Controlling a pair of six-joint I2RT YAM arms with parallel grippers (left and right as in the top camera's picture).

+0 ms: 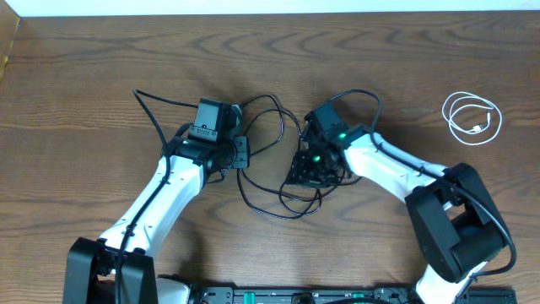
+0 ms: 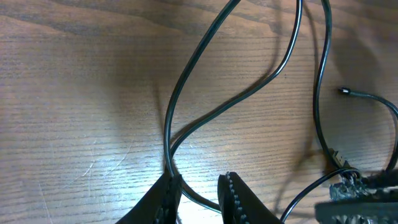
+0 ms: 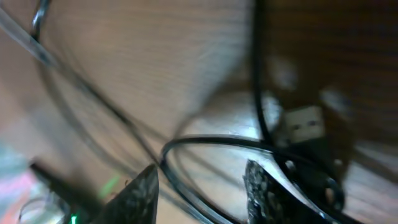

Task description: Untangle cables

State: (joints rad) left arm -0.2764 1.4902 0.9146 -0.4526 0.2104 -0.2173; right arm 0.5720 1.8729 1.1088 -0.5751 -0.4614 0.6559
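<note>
Left tool hangs low over the bench with its 2 fingers slightly parted, and the black cable runs down beside the left finger and on between them without being pinched. Right tool also stands open, a loop of the same black cable crossing the gap between its fingers; its wrist view is blurred, so I cannot tell whether the cord touches either finger. That long, thin cable lies at mid-bench between the 2 tools, spread in several loose loops that cross one another. A flat USB plug lies just beyond the right tool, and a small round plug end rests on the wood by itself. The white cable sits well apart at the right side of the bench, coiled in neat loops and touching neither tool.
</note>
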